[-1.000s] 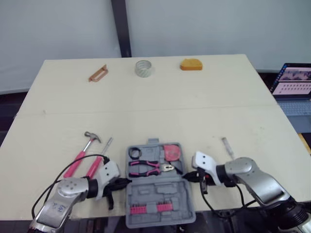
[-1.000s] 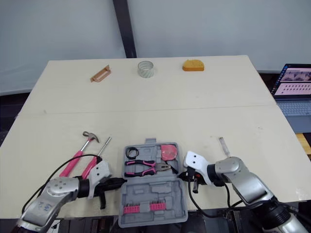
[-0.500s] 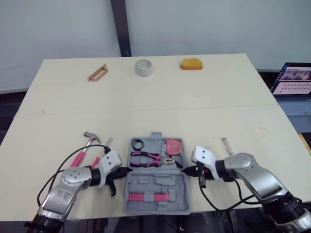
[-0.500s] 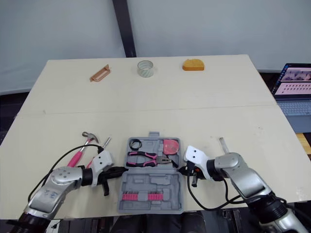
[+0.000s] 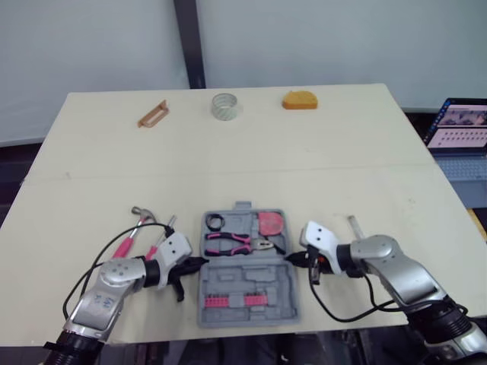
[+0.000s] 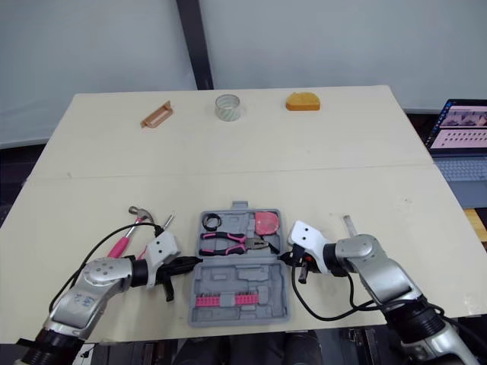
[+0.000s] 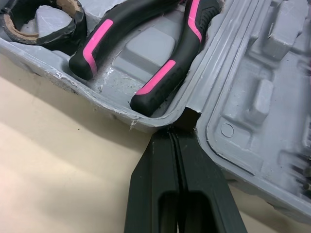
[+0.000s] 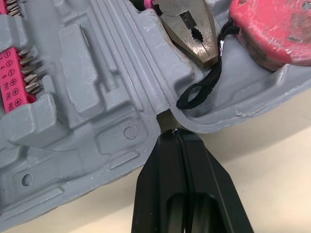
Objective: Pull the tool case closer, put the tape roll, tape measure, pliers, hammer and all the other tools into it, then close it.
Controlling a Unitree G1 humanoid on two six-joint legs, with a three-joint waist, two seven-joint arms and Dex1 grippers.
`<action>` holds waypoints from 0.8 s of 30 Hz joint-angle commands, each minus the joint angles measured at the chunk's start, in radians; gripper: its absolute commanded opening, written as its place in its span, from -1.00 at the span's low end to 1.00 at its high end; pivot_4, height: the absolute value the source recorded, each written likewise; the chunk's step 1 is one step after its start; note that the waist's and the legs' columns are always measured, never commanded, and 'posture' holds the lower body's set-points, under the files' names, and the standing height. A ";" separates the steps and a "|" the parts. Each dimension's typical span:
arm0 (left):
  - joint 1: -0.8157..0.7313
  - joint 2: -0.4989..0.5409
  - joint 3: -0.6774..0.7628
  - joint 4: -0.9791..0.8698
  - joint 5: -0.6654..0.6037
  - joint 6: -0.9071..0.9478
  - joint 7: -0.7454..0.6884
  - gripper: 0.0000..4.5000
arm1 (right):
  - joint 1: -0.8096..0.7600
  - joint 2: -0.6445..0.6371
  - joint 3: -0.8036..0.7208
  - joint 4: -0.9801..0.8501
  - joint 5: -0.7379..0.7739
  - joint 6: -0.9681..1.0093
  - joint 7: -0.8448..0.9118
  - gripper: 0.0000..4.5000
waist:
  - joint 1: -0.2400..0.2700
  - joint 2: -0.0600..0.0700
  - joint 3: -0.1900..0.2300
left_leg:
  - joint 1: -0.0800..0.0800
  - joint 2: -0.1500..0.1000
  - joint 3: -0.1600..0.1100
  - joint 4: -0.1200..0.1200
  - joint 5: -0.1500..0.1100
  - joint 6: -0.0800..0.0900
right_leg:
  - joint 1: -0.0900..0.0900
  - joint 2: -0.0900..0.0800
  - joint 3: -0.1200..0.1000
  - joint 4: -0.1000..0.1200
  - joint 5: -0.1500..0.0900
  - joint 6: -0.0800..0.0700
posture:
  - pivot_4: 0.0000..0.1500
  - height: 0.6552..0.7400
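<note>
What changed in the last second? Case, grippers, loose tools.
The tool case slid away from the robot, farther onto the table. Its near end overhung the front edge before and now lies on the table. The left gripper and right gripper, both shut with tips at the case's side notches, moved with it. The hammer and tape roll stayed put; the contents of the case moved with it.

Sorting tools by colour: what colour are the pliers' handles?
Pliers: black with pink panels; left wrist view shows best.

Setting: robotics lab or test bay. Evidence: bare pale desk (image 5: 304,152) before a plain grey-white backdrop (image 5: 342,38) split by a dark post (image 5: 189,42); open laptop (image 5: 459,129), screen lit, beside the desk's right edge.
</note>
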 commanded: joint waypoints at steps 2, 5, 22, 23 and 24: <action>-0.014 -0.015 -0.009 -0.007 0.002 -0.026 0.006 -1.00 | -0.019 0.020 -0.017 -0.016 0.004 -0.031 -0.011 -0.98 | -0.001 0.000 0.000 | 0.000 0.000 0.000 0.000 0.000 0.000 | 0.000 0.000 0.000 0.000 0.000 0.000 | 1.00 1.00; -0.020 -0.016 -0.007 -0.004 0.004 -0.029 0.009 -1.00 | -0.026 0.028 -0.020 -0.009 0.003 -0.034 -0.019 -0.98 | -0.001 0.000 0.000 | 0.000 0.000 0.000 0.000 0.000 0.000 | 0.000 0.000 0.000 0.000 0.000 0.000 | 1.00 1.00; -0.061 -0.023 -0.004 0.043 0.011 -0.049 0.007 -1.00 | -0.034 0.041 -0.020 0.003 -0.008 -0.037 -0.016 -0.98 | -0.003 0.000 0.000 | 0.000 0.000 0.000 0.002 0.000 0.000 | 0.000 0.000 0.000 0.001 0.000 0.000 | 1.00 1.00; -0.062 -0.024 -0.004 0.046 0.011 -0.051 0.007 -1.00 | -0.033 0.042 -0.021 0.002 -0.008 -0.037 -0.018 -0.98 | -0.003 0.000 0.000 | 0.000 0.000 0.000 0.002 0.000 0.000 | 0.000 0.000 0.000 0.001 0.000 0.000 | 1.00 1.00; -0.063 -0.024 -0.004 0.048 0.011 -0.051 0.007 -1.00 | -0.033 0.042 -0.021 0.002 -0.008 -0.037 -0.018 -0.98 | -0.003 0.000 0.000 | 0.000 0.000 0.000 0.002 0.000 0.000 | 0.000 0.000 0.000 0.001 0.000 0.000 | 1.00 1.00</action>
